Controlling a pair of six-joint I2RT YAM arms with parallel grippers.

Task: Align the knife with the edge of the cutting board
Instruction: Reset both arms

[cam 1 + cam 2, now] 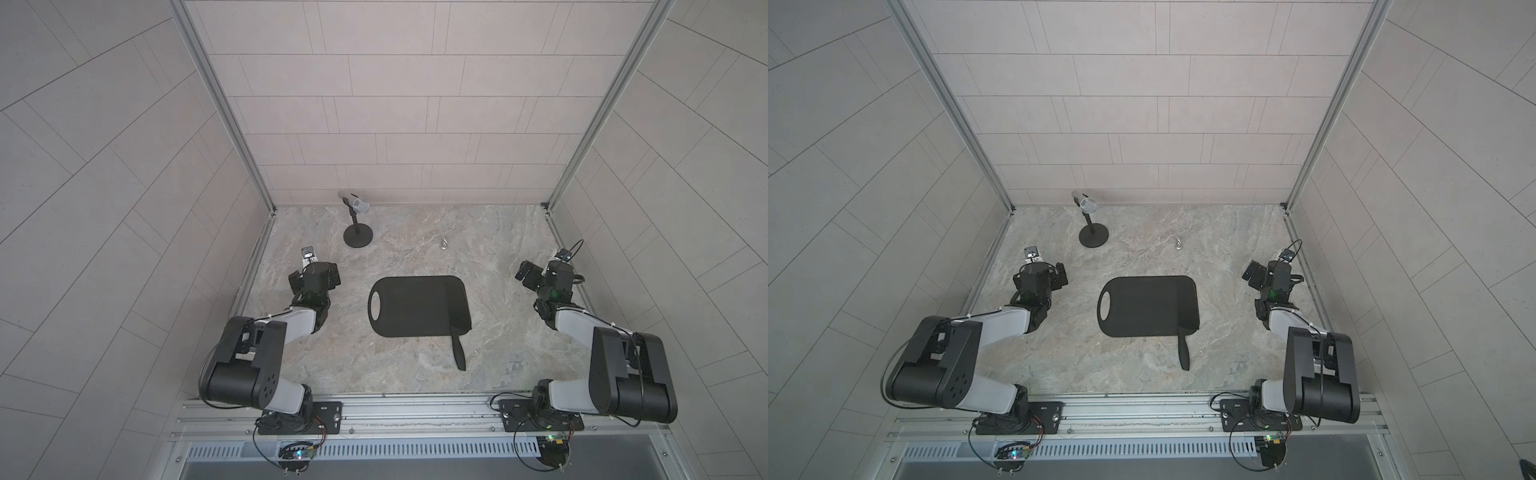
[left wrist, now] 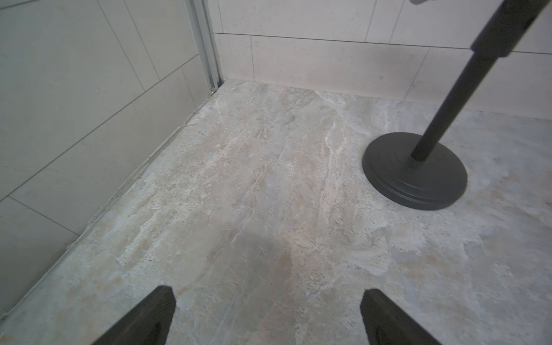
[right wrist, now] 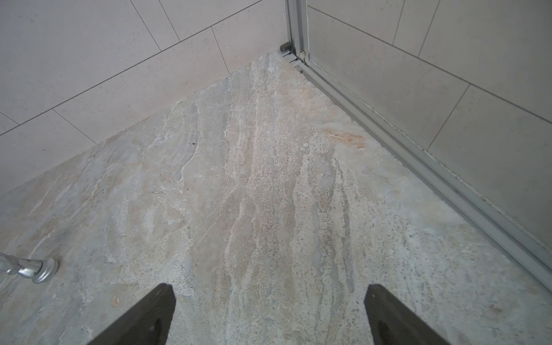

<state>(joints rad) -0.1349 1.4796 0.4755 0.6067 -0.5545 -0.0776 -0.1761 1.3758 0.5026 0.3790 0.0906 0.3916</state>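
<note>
1 knife (image 1: 456,324), blade flat along the short edge of the cutting board (image 1: 407,305) opposite its handle hole, handle overhanging onto the desk (image 1: 415,374), seemingly aligned; hence left end effector (image 2: 268,295) and right end effector (image 3: 268,294) sit parked aside, jaws wide open, holding nothing

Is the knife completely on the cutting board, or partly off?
Partly off: the knife blade lies flat on the cutting board, its handle sticks past the near edge over the table.
</note>
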